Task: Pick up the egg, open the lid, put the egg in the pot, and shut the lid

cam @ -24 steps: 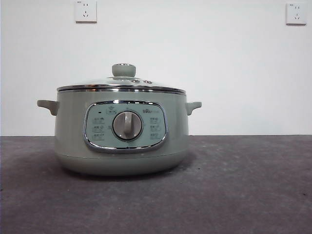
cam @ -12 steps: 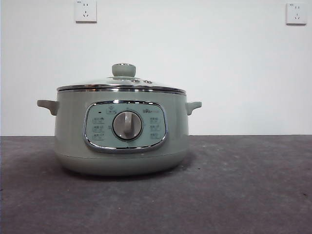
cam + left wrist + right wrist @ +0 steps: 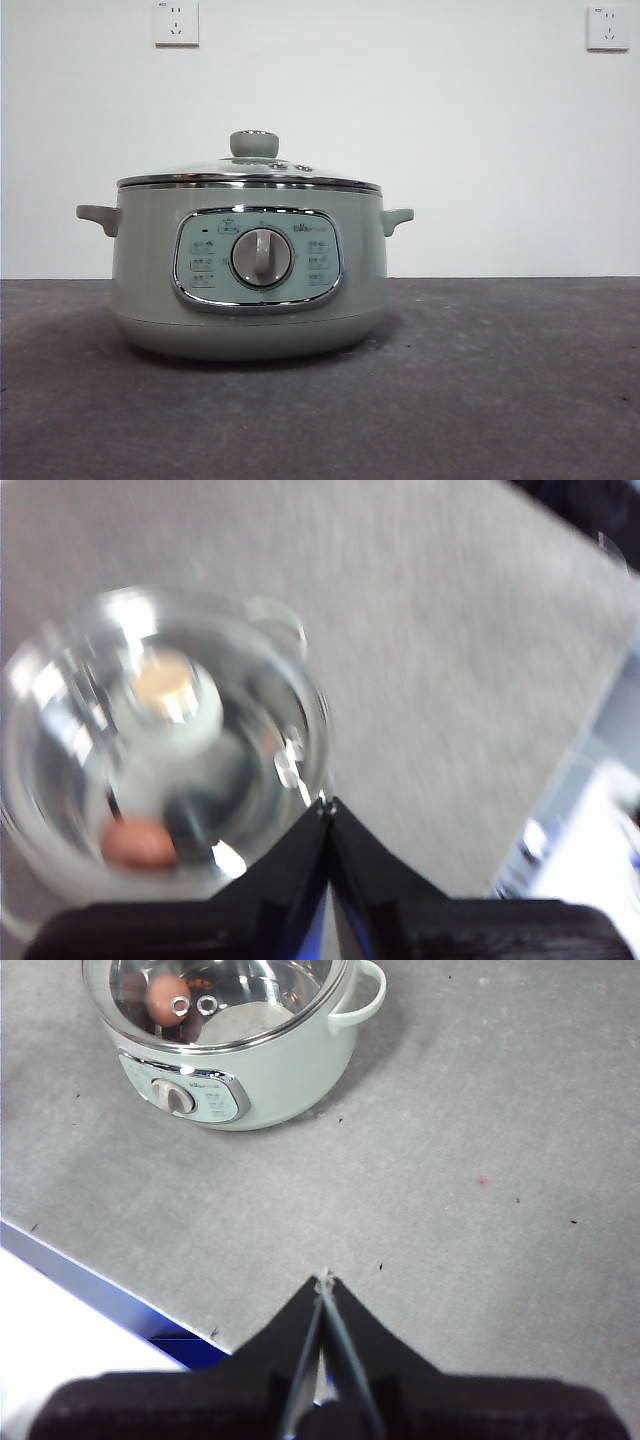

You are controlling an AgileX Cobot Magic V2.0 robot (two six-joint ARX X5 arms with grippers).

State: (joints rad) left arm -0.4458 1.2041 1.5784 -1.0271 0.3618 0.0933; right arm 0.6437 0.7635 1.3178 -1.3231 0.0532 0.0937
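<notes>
Nothing in the front view differs between this moment and the pictures of a second and half a second ago: the pot stands in the same spot on the grey tabletop and the lid sits level on the pot's rim, its knob upright. My reading is that all four steps are done. The egg lies inside the pot, seen through the glass in both wrist views, on the steel floor toward the side of the pot that carries the dial panel.

Both arms are clear of the pot. The left hand hangs above the pot, beside the lid's rim, its two black jaws pressed together and grasping nothing; that picture is blurred, so finer detail is lost. The right hand is well apart from the pot on the panel side, over bare tabletop, jaws likewise clenched on nothing.

The pot is pale sage green, round and broad, with a small handle on each side and a chrome-framed panel around a grey dial. The lid is clear glass with a chrome rim, two small metal eyelets near the knob, and a knob of the pot's green. The egg is brown-orange, smooth, and small against the pot.
</notes>
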